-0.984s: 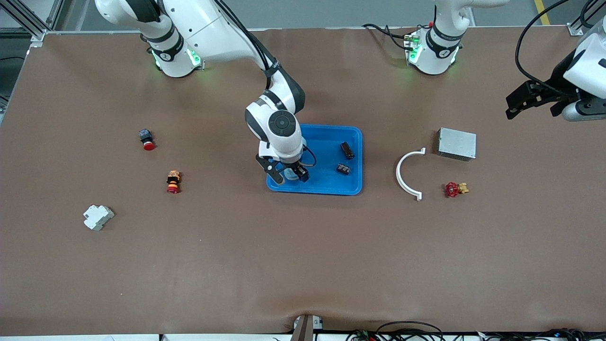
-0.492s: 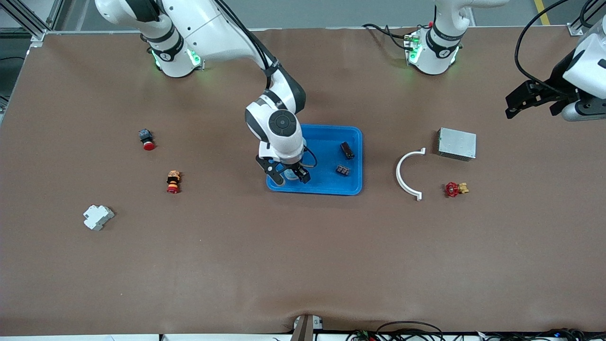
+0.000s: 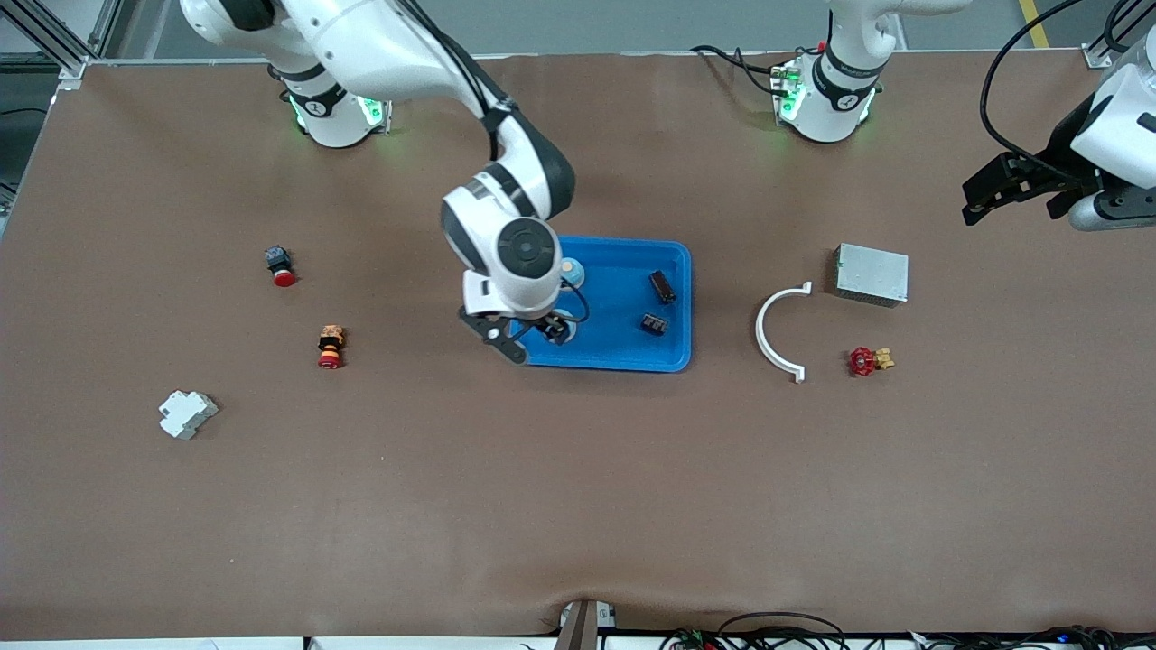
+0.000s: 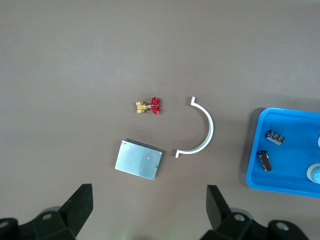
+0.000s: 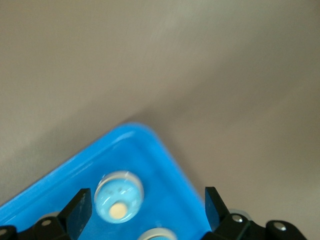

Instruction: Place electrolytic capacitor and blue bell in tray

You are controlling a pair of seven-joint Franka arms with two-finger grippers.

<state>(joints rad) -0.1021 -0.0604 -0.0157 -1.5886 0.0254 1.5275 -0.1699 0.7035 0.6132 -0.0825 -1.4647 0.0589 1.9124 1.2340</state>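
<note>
The blue tray [image 3: 614, 348] lies mid-table. In it, toward the left arm's end, lies the dark electrolytic capacitor [image 3: 662, 286], also in the left wrist view [image 4: 264, 160]. A blue bell [image 3: 571, 269] with a beige centre sits in the tray toward the right arm's end; the right wrist view shows it [image 5: 119, 196] and the rim of a second bell [image 5: 159, 234]. My right gripper [image 3: 528, 336] hangs open and empty over the tray's corner nearer the camera [image 5: 147, 205]. My left gripper [image 3: 1025, 190] waits open over the left arm's end of the table [image 4: 149, 205].
A small black ridged part [image 3: 654, 322] also lies in the tray. Toward the left arm's end lie a white arc [image 3: 778, 329], a grey metal box [image 3: 871, 273] and a red valve [image 3: 867, 361]. Toward the right arm's end lie two red-capped buttons [image 3: 280, 266] [image 3: 330, 348] and a white block [image 3: 187, 413].
My right gripper has drawn away from the bell it stood around, toward the right arm's end, uncovering the bell in the tray's farther corner. The left arm has barely moved.
</note>
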